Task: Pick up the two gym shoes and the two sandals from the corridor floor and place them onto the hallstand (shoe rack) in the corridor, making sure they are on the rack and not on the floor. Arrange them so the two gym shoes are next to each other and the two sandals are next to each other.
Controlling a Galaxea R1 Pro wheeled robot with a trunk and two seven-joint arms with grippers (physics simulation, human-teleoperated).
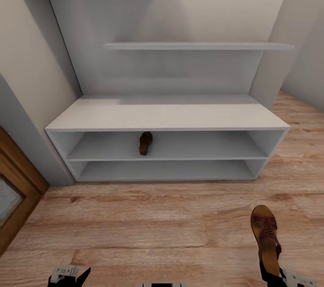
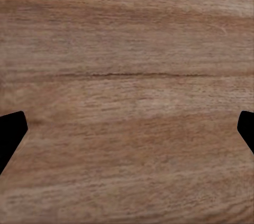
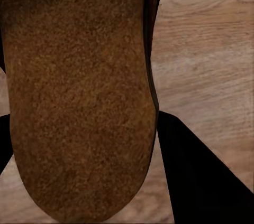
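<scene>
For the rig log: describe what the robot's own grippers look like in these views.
In the head view, the left gripper and right gripper show pale grey-white blocky brackets on black bodies. In the left wrist view its fingers are flat black wedges at both edges. In the right wrist view one finger is a broad black wedge. No cables or markings visible.

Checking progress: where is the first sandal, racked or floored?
Racked: one sandal lies on the hallstand's upper shoe shelf.
</scene>
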